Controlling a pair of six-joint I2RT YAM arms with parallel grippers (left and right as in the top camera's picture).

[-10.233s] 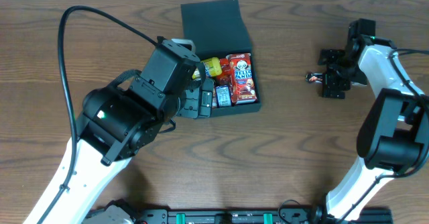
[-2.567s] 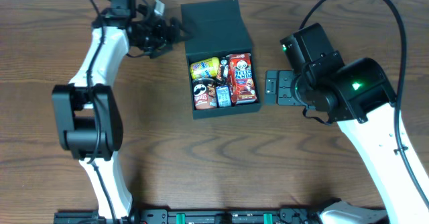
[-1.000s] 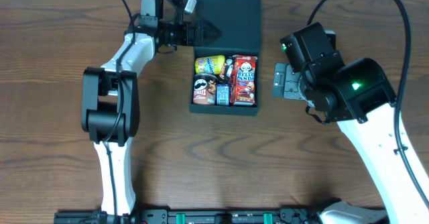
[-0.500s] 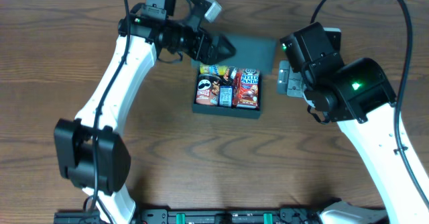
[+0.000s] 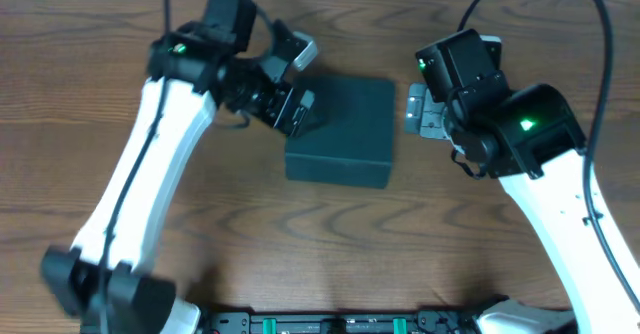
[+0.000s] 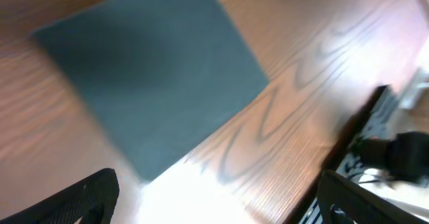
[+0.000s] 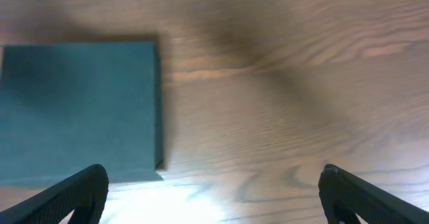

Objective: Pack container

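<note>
Dark teal-black cardboard container lies lid-down on the wooden table between the left gripper and right gripper, both spread wide and empty, so packing looks finished, and the next move is likely pressing the flap flat.

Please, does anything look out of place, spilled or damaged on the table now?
Nothing stands out. The container lies flat on the table with its lid down, and no item lies outside it. The left gripper and the right gripper are open and hold nothing.
</note>
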